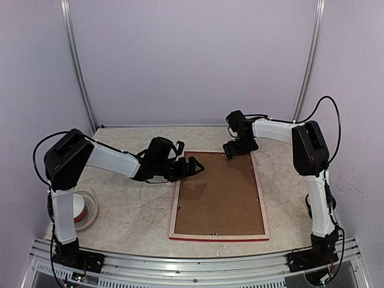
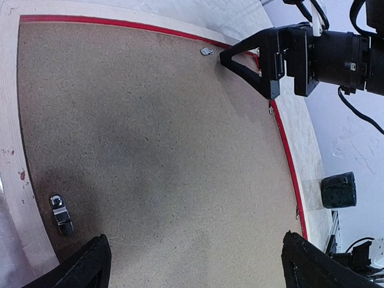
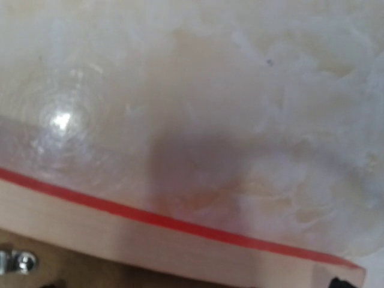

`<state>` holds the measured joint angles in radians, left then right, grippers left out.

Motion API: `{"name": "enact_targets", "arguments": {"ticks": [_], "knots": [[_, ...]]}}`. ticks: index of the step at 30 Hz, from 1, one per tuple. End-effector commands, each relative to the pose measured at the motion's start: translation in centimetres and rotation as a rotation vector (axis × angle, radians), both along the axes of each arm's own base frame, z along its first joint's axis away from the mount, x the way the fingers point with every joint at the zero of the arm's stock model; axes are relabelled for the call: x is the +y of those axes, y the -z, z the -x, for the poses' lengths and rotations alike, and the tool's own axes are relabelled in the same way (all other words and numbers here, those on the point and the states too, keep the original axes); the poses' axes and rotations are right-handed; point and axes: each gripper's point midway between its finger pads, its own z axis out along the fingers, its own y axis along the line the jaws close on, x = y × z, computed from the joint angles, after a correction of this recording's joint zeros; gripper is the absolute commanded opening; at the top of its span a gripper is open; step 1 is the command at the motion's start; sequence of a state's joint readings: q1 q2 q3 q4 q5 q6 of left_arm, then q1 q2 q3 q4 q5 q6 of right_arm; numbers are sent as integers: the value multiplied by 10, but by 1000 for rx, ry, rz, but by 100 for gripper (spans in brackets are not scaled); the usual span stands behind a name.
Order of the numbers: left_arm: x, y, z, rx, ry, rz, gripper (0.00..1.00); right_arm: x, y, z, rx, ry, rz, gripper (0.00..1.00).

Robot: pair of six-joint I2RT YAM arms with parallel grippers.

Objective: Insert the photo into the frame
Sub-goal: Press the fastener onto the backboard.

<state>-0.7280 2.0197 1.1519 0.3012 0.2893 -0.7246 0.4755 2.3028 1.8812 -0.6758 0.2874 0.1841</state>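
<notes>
On the worktop, the frame lies face down, brown backing board hiding its inside; left jaws and right jaws stand spread at its far corners.

A brown backing board lies flat; a white tape roll sits on the marbled table.

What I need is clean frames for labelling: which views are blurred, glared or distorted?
Right wrist: out of focus throughout, a glare spot on the table, a dark shadow near the frame. Left wrist: sharp, but the lens bows the frame's red edge; soft shadow on the backing board. Top external: sharp, evenly lit.
</notes>
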Motion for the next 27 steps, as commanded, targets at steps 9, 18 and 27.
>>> {"name": "enact_targets", "arguments": {"ticks": [9,18,27], "knots": [[-16,6,-1,14,23,21,98,18,5,6,-8,-55,-31,99],[-20,11,1,20,26,10,98,31,8,4,-5,-80,-43,99],[-27,17,4,29,42,-9,98,20,22,2,22,-29,19,99]]}}
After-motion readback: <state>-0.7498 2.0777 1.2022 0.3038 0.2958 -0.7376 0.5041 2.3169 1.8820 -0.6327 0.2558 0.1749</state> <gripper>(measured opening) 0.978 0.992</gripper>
